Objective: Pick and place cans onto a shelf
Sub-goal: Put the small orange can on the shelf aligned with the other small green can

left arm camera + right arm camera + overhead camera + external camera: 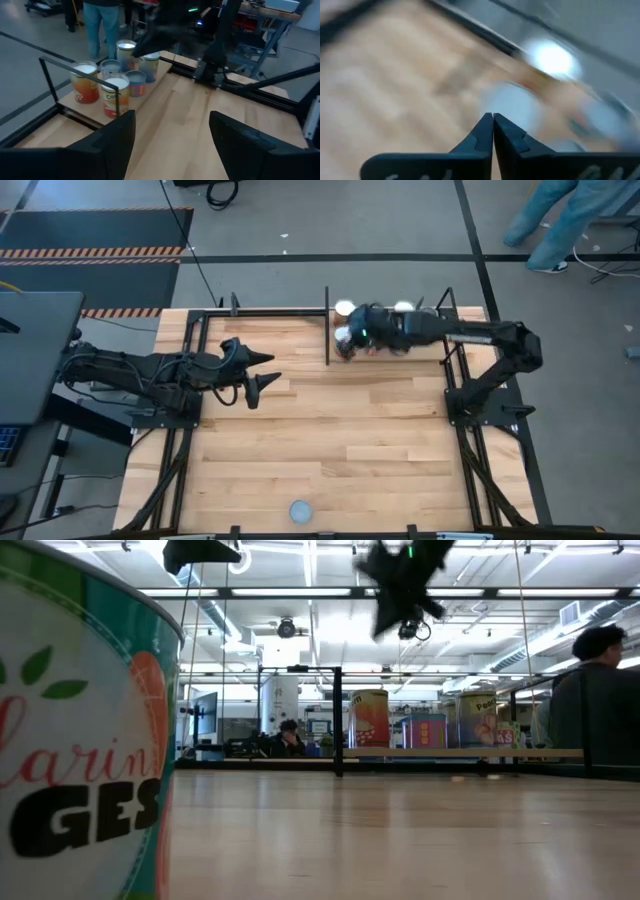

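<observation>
My right wrist view smeared: cans [550, 57] below my right gripper [493, 120] only pale blobs, labels unreadable. High view: my right arm [420, 330] covers most cans at shelf [327, 330]; count unclear. Low view: near can [80, 740] cut off by left edge, label partly readable. Lone can [300, 511] at table's [340, 440] near edge, label too small.

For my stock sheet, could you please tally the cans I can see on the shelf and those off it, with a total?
Cans visible on the shelf: 7
Loose can at the table edge: 1
Total: 8
</observation>
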